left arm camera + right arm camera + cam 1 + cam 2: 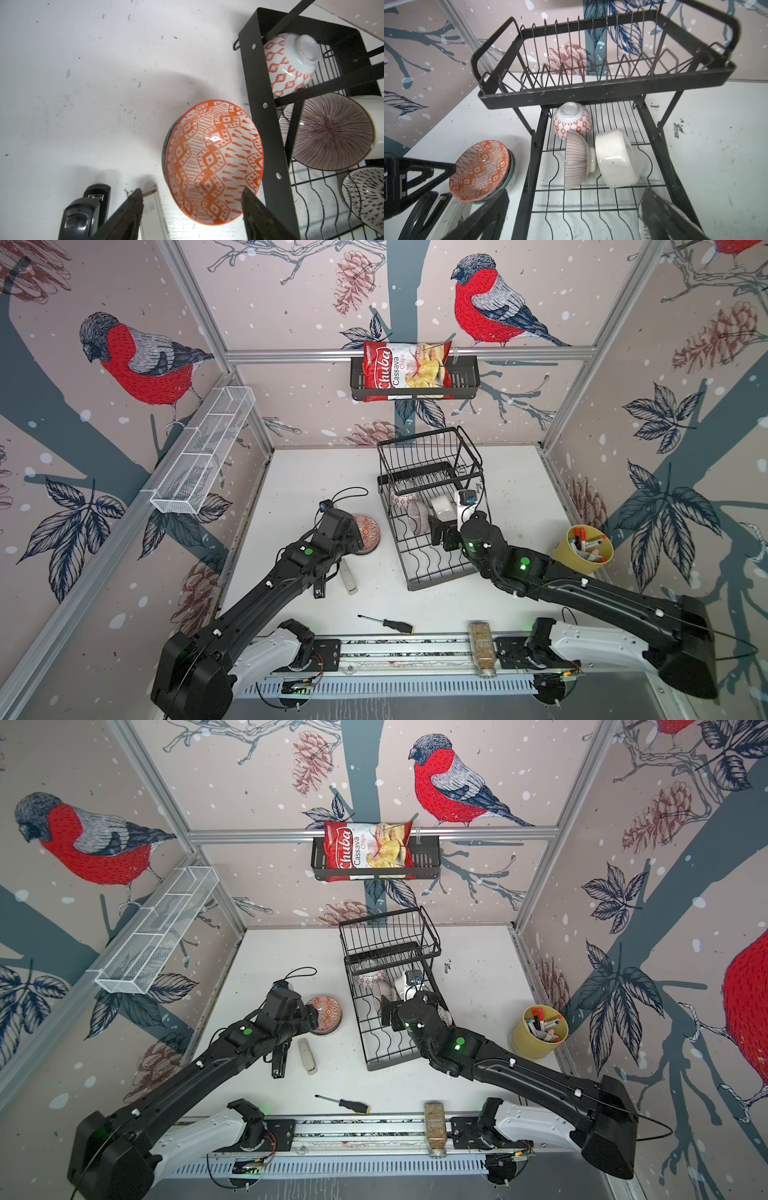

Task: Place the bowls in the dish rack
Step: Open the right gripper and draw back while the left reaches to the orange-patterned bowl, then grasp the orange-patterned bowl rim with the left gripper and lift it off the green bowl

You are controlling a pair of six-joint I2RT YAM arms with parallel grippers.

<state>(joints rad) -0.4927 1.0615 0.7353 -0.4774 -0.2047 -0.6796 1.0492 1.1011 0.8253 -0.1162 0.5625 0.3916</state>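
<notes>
Bowls, loading part done. Dish rack [591,89], centre of both top views: its lower tier carries four bowls. The lattice bowl [572,120] sits foot uppermost at the back, the striped bowl [576,164] and white bowl [616,160] stand on edge and touch, and the dotted bowl [367,199] is nearer the front. The upper basket holds nothing.

Orange bowl [368,533]: on the table [291,472] just left of the rack, topping a short stack with a darker bowl [511,166] beneath.

Left gripper [192,191]: jaws apart, nothing held, fingertips either side of the orange bowl's near rim.

Right gripper [576,192]: jaws spread full, empty, over the lower tier.

Step judged: left-arm pick-up of the orange bowl.

Next move calls for a pinch on the rim, a lift clear of the bowl beneath, then setting it on edge in a free wavy slot. The right arm likely must give way.
</notes>
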